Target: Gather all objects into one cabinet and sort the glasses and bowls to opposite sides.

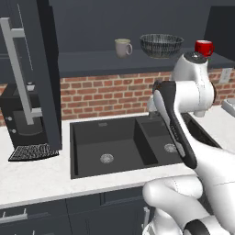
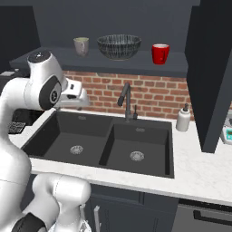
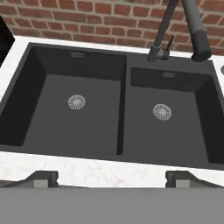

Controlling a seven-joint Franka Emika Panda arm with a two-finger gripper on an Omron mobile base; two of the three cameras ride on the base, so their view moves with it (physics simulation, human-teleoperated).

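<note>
The two-finger gripper (image 3: 112, 177) hung wide open and empty above the dark double-basin sink's (image 3: 124, 114) near rim, both basins bare.

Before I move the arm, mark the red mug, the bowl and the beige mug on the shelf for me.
Red mug (image 2: 160, 54), right base view, front of its body.
Bowl (image 2: 119, 46), right base view, patterned outer wall.
Beige mug (image 1: 122, 47), left base view, side of its body.
</note>
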